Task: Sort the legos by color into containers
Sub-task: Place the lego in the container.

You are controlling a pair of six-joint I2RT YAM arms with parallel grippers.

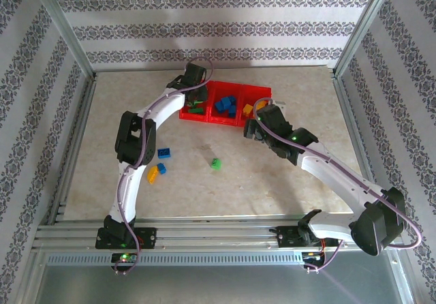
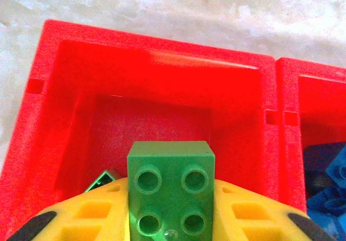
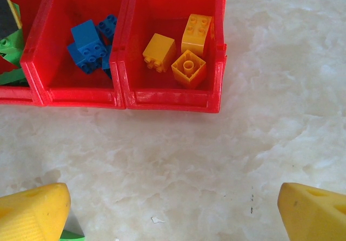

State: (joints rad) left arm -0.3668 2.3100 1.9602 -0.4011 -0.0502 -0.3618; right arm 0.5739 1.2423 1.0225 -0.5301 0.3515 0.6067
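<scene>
My left gripper (image 2: 170, 219) is shut on a green lego (image 2: 170, 187), studs facing the camera, over the left container of the red tray (image 2: 162, 62). Another green lego (image 2: 101, 180) lies in that container below. Blue legos (image 3: 89, 44) fill the middle container and three yellow-orange legos (image 3: 159, 52) lie in the right one. My right gripper (image 3: 173, 214) stands open over bare table, just in front of the tray (image 3: 167, 101), nothing between its yellow fingers (image 3: 38, 214). In the top view the left gripper (image 1: 193, 89) is at the tray's left end and the right gripper (image 1: 255, 123) at its right front.
Loose legos lie on the table left of centre: two blue (image 1: 164, 153), one yellow-orange (image 1: 153, 175) and one green (image 1: 216, 163). The marble-look table is fenced by metal posts and patterned walls. The left arm's elbow (image 1: 133, 137) rises near the loose bricks.
</scene>
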